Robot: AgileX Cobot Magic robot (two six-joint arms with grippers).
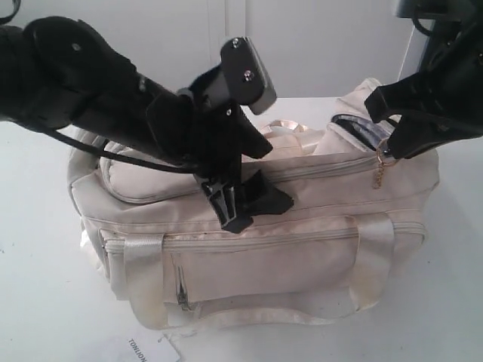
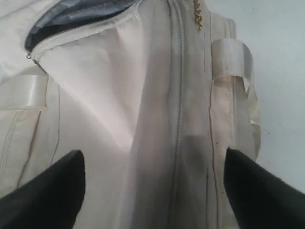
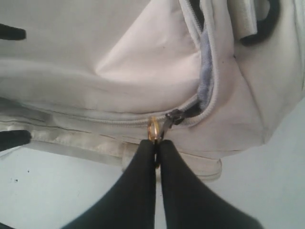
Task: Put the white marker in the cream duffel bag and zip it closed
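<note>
**White tabletop: zip partly drawn, marker unseen**

White table (image 1: 30,302) and a plain pale wall make up the setting. The cream duffel bag (image 1: 264,260) fills the middle of the exterior view, and a paper tag (image 1: 143,348) lies at the lower edge.

Finding 1, marker. The white marker appears in none of the three views. It is not on the visible table and not in either gripper. It is probably already inside the bag, though the dark interior is too dim to confirm this.

Finding 2, zip. The top zip looks closed along the bag's middle. A short gap (image 1: 358,130) shows dark lining at the upper right of the exterior view. In the right wrist view the zip pull (image 3: 174,117) sits at the mouth of that gap.

Finding 3, tools. The right gripper (image 3: 156,152) is clenched, its jaws pressed together on the gold keyring (image 3: 152,129) that hangs from the pull. The left gripper (image 1: 255,210) is released, its jaws spread wide over the top panel at frame centre. It appears to rest on the fabric, with nothing between the fingers.

Assessment. Loading is judged done. The closing step is under way, and the last stretch of zip at the bag's right end is not yet drawn shut.
</note>
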